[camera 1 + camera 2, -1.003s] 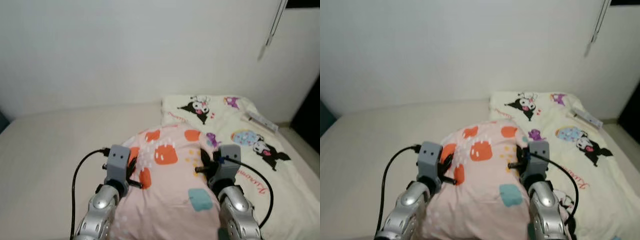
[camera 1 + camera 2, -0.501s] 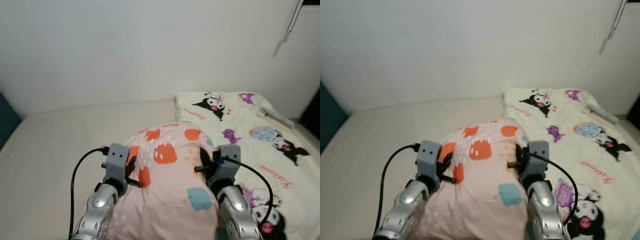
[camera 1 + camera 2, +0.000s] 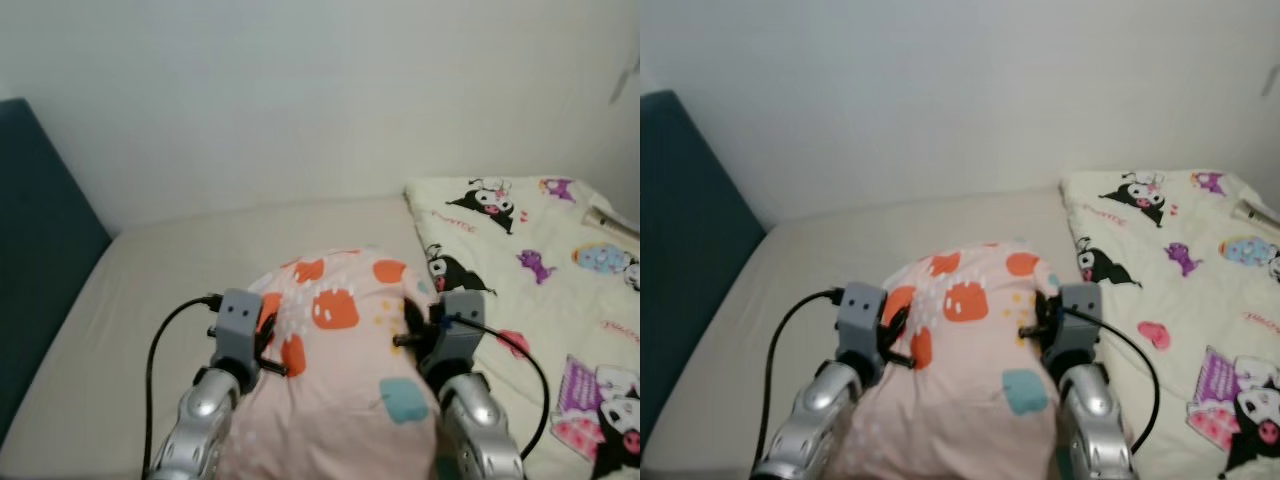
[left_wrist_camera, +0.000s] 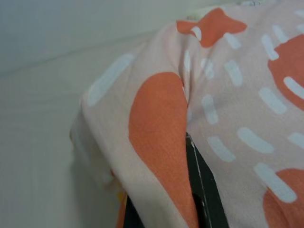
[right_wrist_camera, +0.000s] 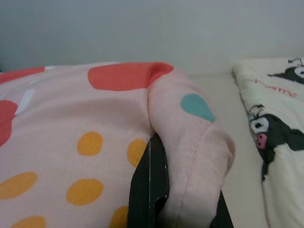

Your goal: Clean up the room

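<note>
I hold a pink pillow (image 3: 340,380) with orange, yellow and teal spots in front of me, above a cream bed (image 3: 200,270). My left gripper (image 3: 262,345) is shut on the pillow's left edge, and my right gripper (image 3: 408,332) is shut on its right edge. In the left wrist view a black finger (image 4: 202,199) shows under a fold of pink cloth (image 4: 156,142). A fold of the pillow (image 5: 190,156) wraps over a black finger (image 5: 149,190) in the right wrist view. The fingertips are buried in fabric.
A cream blanket (image 3: 540,250) with cartoon prints lies on the right half of the bed. A dark teal headboard (image 3: 40,250) stands at the left. A plain white wall (image 3: 300,100) runs behind the bed.
The camera has turned left: the blanket slid right in view and the teal headboard came in at the left. Both grippers keep the same hold on the pillow.
</note>
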